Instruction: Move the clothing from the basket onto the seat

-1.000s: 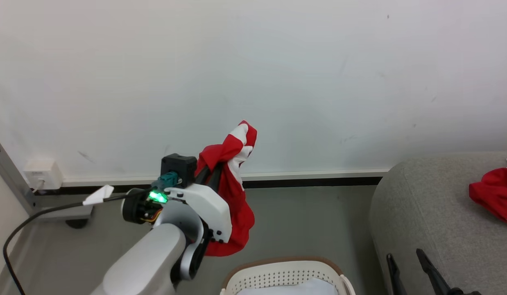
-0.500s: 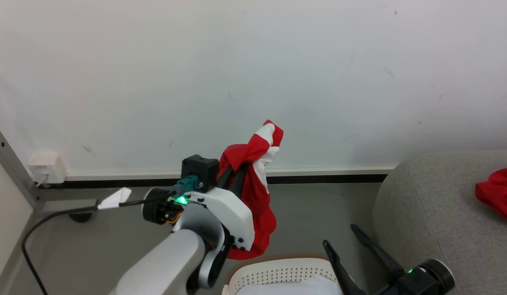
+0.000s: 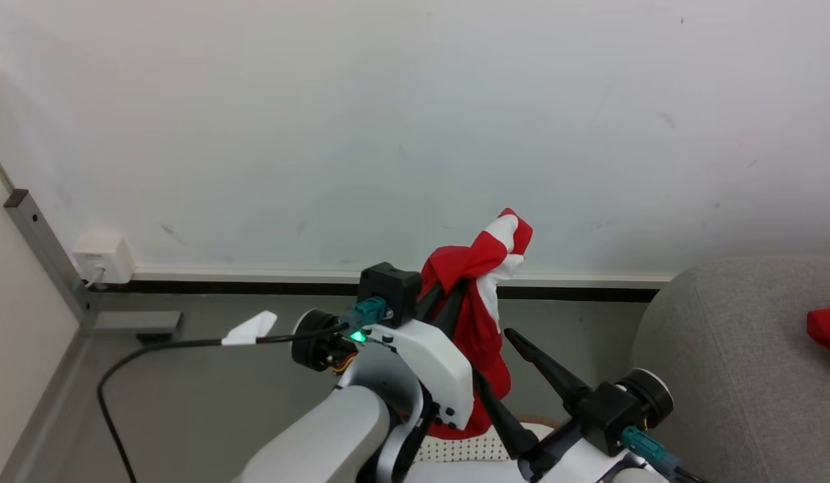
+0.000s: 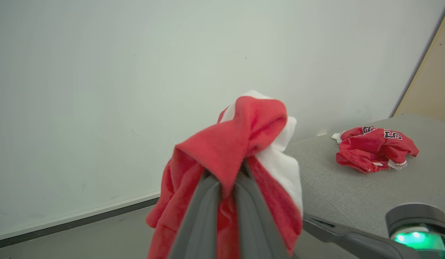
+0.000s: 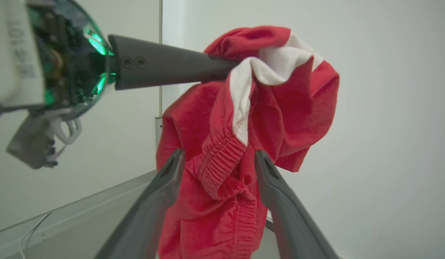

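clothing [image 3: 485, 258], soft and red with a white stripe, is pinched high in the left claw [image 4: 228, 180] to clear the cream plastic basket [image 3: 465, 448] at 6 o'clock. the right claw [image 5: 219, 154] is spread wide beside it. the big grey cloth sofa [image 3: 723, 349] waits at 3 o'clock.

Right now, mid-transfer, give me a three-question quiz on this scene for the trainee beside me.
1. True or false: the left gripper is shut on the red-and-white shorts.
2. The right gripper is: A) shut on the shorts; B) open, with a finger either side of the hanging shorts in its wrist view; C) shut on nothing.
3. What does the red jersey lie on?
Key: 1 true. 2 B. 3 the light-grey sofa.
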Motion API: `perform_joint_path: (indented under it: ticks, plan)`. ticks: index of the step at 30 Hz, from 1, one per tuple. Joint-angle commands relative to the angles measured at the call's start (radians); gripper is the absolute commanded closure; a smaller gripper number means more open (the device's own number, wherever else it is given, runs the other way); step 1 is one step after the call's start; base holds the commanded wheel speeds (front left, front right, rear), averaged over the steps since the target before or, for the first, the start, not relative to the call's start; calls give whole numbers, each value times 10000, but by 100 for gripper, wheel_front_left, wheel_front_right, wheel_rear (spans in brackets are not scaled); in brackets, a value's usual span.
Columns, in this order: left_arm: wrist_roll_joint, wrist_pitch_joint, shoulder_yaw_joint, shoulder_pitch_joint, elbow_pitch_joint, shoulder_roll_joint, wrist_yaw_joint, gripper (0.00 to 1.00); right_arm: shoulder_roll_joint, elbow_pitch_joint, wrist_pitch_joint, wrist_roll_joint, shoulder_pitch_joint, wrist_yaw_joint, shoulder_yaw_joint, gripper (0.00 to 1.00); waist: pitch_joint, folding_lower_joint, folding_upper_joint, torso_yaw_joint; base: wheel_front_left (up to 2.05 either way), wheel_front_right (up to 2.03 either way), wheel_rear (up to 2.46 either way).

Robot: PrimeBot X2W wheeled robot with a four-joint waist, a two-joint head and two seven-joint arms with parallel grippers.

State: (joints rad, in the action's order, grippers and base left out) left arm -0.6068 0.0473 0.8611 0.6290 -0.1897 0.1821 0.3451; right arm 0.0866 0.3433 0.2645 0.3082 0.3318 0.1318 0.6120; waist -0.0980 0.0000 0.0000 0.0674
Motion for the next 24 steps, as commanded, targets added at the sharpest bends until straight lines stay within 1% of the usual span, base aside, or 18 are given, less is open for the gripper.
perform_joint_path:
  ticks: [1, 12, 18, 19, 20, 24]
  plan:
    - [111, -21, 36, 92, -5, -53, -20, 100, -28, 108, -3, 58, 168, -22, 22, 0, -12, 0, 0, 38, 0, 0, 0]
    - [-61, 40, 489, 226, 120, -638, -324, 100, -305, 1671, -3, 187, 1082, -22, 14, 0, -99, 0, 0, 310, 0, 0, 0]
    - [-188, 72, 673, 92, 135, -797, -398, 100, -343, 2011, -3, 340, 1404, -22, 298, 1, -119, 0, 0, 306, 0, 0, 0]
    - [-197, 63, 690, 73, 126, -817, -406, 100, -347, 1998, -3, 394, 1449, -22, 315, 58, -112, 0, 0, 302, 0, 0, 0]
    - [-225, 53, 698, 49, 111, -832, -421, 100, -349, 2000, -3, 486, 1451, -22, 374, 100, -107, 0, 0, 297, 0, 0, 0]
    - [-287, -31, 674, -6, 1, -806, -404, 100, -344, 1916, -3, 762, 1462, -22, 501, 100, -85, 0, 0, 223, 0, 0, 0]
